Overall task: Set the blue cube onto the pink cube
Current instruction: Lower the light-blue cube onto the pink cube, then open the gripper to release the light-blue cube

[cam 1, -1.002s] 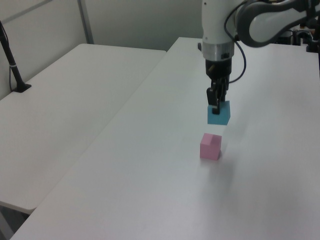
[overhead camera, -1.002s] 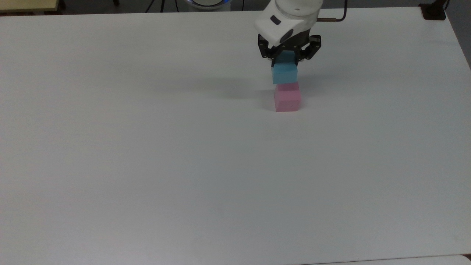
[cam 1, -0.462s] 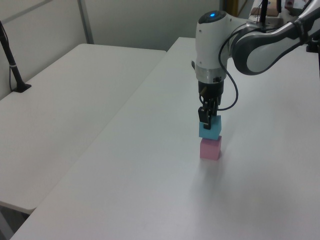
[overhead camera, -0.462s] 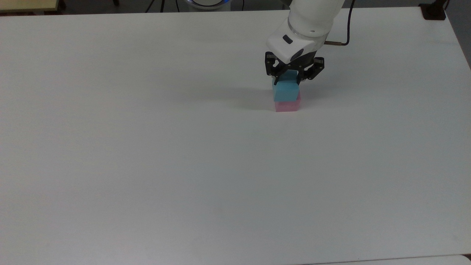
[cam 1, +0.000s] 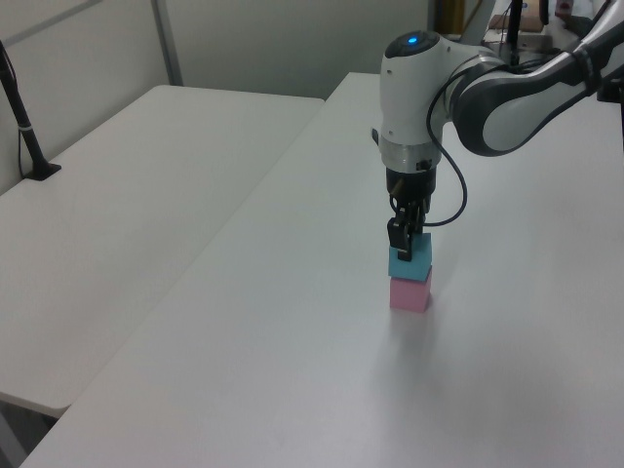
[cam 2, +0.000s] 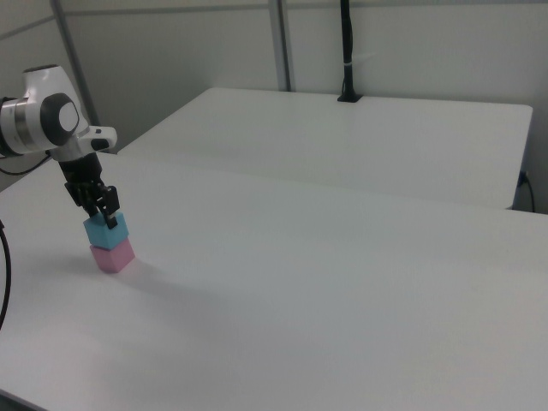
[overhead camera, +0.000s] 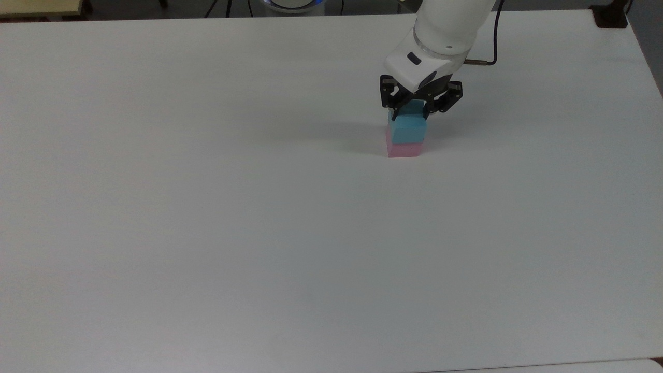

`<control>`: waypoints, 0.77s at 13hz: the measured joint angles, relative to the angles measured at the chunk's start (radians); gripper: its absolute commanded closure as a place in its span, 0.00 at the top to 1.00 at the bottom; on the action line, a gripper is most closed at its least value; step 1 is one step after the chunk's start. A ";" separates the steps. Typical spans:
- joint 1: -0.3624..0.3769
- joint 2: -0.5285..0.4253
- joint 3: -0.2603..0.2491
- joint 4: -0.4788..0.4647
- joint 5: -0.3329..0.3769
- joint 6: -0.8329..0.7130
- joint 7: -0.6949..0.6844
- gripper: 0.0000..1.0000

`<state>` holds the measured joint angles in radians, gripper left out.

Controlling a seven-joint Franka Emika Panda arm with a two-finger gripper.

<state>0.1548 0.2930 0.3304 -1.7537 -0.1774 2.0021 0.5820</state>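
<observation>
blue cube point(overhead camera: 408, 131) atop pink cube point(overhead camera: 404, 150) — gripper point(overhead camera: 414, 108) w/ it

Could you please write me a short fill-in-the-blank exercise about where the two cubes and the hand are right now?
1. The blue cube rests directly on top of the ____ cube.
2. The hand reaches the blue cube from ____.
3. The pink cube stands on the white ____.
4. In the right view, the stack stands near the picture's ____ edge.

Missing words: pink; above; table; left
</observation>
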 measured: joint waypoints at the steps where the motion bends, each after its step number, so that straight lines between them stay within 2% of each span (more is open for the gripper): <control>1: 0.005 0.000 0.000 0.000 0.000 0.000 0.000 1.00; 7: 0.006 0.002 0.000 0.002 -0.012 0.000 0.023 1.00; 10: -0.040 -0.034 -0.004 0.043 -0.015 -0.046 0.035 1.00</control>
<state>0.1146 0.2592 0.3264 -1.7105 -0.1921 1.9564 0.6169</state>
